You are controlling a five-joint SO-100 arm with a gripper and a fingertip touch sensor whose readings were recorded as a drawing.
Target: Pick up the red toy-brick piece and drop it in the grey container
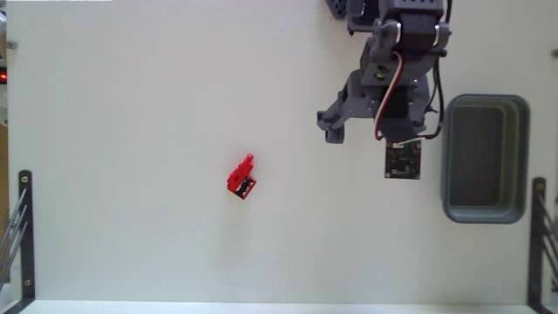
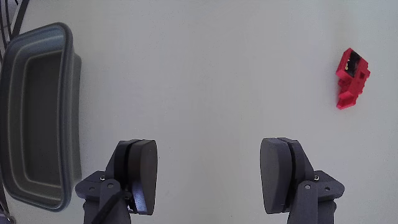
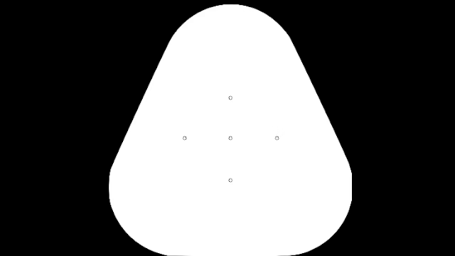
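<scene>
The red toy-brick piece (image 1: 241, 177) lies alone on the white table, left of centre in the fixed view; in the wrist view the same piece (image 2: 352, 78) sits at the upper right. The grey container (image 1: 445, 157) stands at the right side of the fixed view, and it runs along the left edge of the wrist view (image 2: 69, 118); nothing shows inside it. My gripper (image 1: 379, 133) hangs between the two, nearer the container and well to the right of the brick. Its fingers (image 2: 142, 174) are spread wide, so the gripper (image 2: 210, 177) is open with only bare table between them.
Black metal brackets stand at the table's lower left (image 1: 24, 235) and lower right (image 1: 539, 235) edges. The arm's base (image 1: 392, 13) is at the top right. A small square circuit board (image 1: 403, 160) hangs off the gripper beside the container.
</scene>
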